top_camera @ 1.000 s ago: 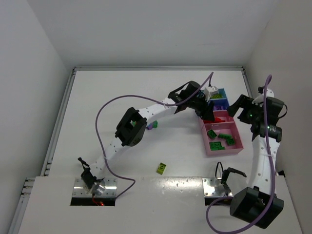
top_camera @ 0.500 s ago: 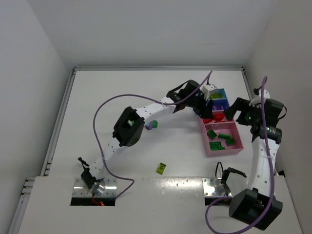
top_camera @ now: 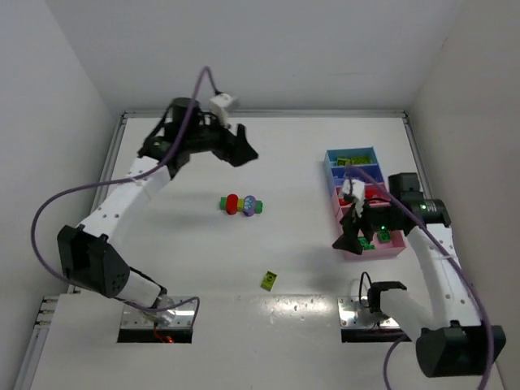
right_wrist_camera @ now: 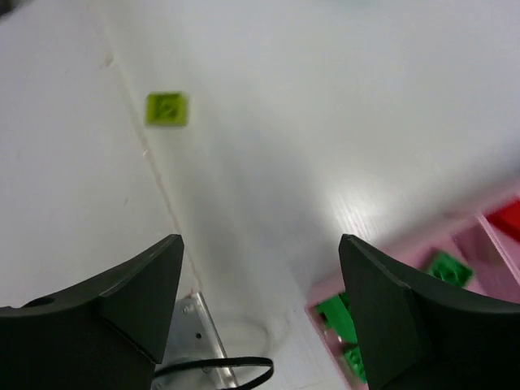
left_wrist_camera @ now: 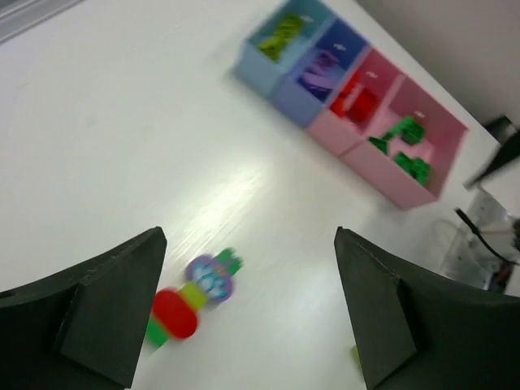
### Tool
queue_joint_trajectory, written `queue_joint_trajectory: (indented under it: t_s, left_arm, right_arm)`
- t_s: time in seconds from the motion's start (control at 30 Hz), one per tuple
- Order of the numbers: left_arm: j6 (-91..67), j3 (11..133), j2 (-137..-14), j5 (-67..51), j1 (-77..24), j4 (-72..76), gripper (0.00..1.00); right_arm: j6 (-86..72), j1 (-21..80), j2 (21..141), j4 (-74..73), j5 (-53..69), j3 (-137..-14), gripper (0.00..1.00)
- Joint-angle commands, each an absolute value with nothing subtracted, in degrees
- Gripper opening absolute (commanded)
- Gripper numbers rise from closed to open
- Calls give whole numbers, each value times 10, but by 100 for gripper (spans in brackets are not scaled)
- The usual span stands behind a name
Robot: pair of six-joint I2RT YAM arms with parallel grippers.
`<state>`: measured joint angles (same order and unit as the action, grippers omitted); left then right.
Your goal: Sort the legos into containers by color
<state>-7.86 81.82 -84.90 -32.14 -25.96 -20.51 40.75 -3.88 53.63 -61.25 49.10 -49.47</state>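
Top external view: my left hand (top_camera: 243, 150) hangs over the far left part of the tabletop (top_camera: 179, 244), close to the back edge, with wide bare room around it. Its fingers stand apart with nothing between them, and the left wrist view shows the same. A small clump of legos (top_camera: 241, 204), red, yellow-green, purple and green, lies mid-tabletop, well apart from the containers (top_camera: 328, 162), which sit in a row along the right edge. One yellow-green brick (top_camera: 269, 281) lies alone near the front edge. My right hand (top_camera: 349, 236) hovers at the near left corner of the nearest pink tray (top_camera: 378, 249), fingers spread and empty, and from above it hides part of that tray. The right wrist view cuts the pink tray off at the frame's corner; green bricks (right_wrist_camera: 337, 312) show inside it. The left wrist picture is blurred, so I think the clump is several bricks stuck together, but I cannot count them.
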Motion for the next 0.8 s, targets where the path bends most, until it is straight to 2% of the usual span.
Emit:
queue_joint_trajectory:
  t_s: [0.0,0.17,0.3,0.43,0.6,0.77]
  left_arm:
    - [-82,798,-815,-407,-148,-270,92]
    - [-66,789,-787,-518,-23,-315,92]
    - [-66,776,-770,-552,24,-320,92]
    - [-61,759,-765,-584,74,-320,92]
    - [-61,748,-771,-614,97,-320,92]
    - [-66,760,-809,-641,108,-314,92]
  right_arm:
    - [598,72,562,-687,499,-522,76]
    - [639,311,641,-617,390,-527,75]
    - [699,460,673,-541,287,-512,75]
    - [715,527,743,-421,256,-503,75]
    - [715,548,846,-373,267,-564,76]
    - [728,598,891,-370,279,-584,77]
